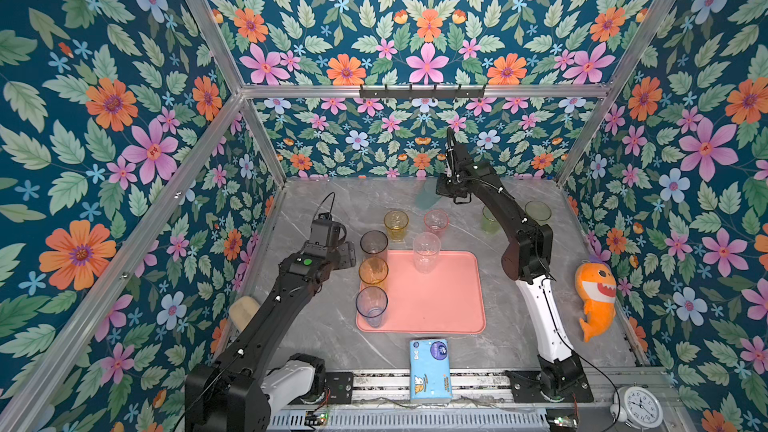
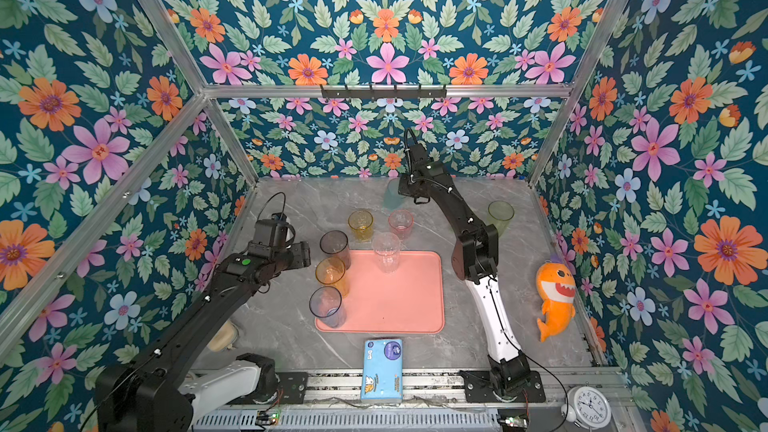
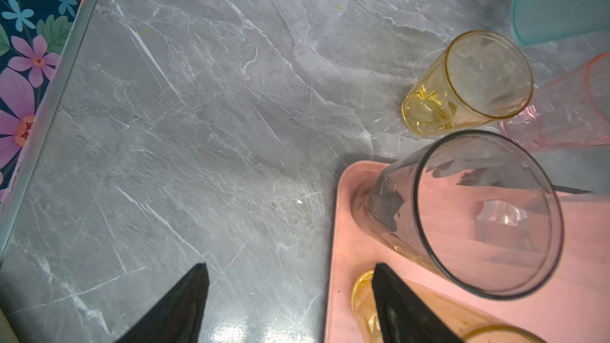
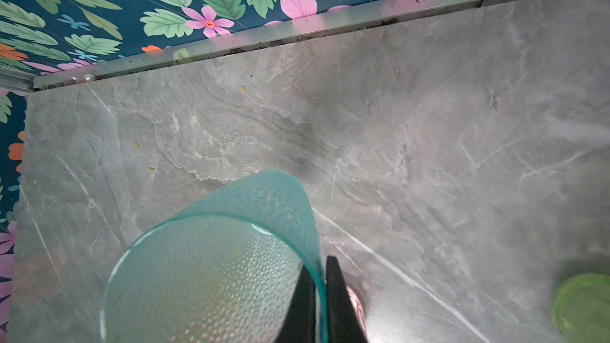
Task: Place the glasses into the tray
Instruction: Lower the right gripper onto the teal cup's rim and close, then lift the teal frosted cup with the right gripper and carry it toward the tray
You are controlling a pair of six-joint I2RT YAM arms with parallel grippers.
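Note:
The salmon-pink tray (image 1: 440,305) (image 2: 399,301) lies mid-table. Along its left side stand smoky grey (image 1: 374,245), amber (image 1: 373,272) and blue-grey (image 1: 371,305) glasses, with a clear one (image 1: 426,251) at its far edge. Behind it on the table are yellow (image 1: 396,224) and pink (image 1: 435,221) glasses, and two green ones (image 1: 538,211) further right. At the back, my right gripper (image 4: 318,262) is shut on the wall of the teal glass (image 4: 211,268), one finger inside and one outside. My left gripper (image 3: 290,265) hangs open and empty beside the tray's left edge.
A blue tissue pack (image 1: 430,369) lies in front of the tray. An orange shark plush (image 1: 596,297) rests by the right wall and a white alarm clock (image 1: 638,407) at the front right corner. Flowered walls close in three sides.

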